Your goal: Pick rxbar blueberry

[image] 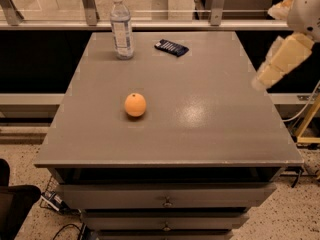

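The rxbar blueberry (171,47) lies flat near the counter's (210,134) far edge, just right of the water bottle (122,29); the pincer (263,78) hovers beyond the right edge, likely staged for reaching in; it is fully open.

There is one camera. It sits high up in front of the counter (200,134) and looks down and across it toward the rail (165,24) at the back. It is near, so the top fills most of the view, with drawers (165,196) below. The end effector (267,74) hangs at the right, just off the counter's side.
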Robot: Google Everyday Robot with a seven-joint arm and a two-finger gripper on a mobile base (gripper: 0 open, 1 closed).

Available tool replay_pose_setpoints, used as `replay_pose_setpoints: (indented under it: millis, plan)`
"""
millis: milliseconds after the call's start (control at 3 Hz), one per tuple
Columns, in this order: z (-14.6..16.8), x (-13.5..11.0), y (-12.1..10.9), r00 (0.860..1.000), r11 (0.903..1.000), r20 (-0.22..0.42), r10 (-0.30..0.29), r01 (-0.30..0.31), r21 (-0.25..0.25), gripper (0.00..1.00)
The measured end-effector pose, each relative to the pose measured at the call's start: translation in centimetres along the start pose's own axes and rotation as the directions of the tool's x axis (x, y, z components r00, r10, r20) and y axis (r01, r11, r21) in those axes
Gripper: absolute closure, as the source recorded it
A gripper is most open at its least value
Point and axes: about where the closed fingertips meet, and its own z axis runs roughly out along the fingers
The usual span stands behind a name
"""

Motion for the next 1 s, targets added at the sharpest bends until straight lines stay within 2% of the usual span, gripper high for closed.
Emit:
replay_pose_setpoints:
  millis: [333, 667, 1000]
  plan:
    - [0.8, -3.1, -5.0, 0.974, 0.9939, 0.226, 0.02, -0.044, 0.101, 0.0]
    - [4.4, -6.2, -7.2, 0.881, 0.9915, 0.472, 0.033, -0.088, 0.096, 0.0]
    - [6.8, -9.2, -9.4, 0.743, 0.9816, 0.669, 0.041, -0.154, 0.112, 0.0]
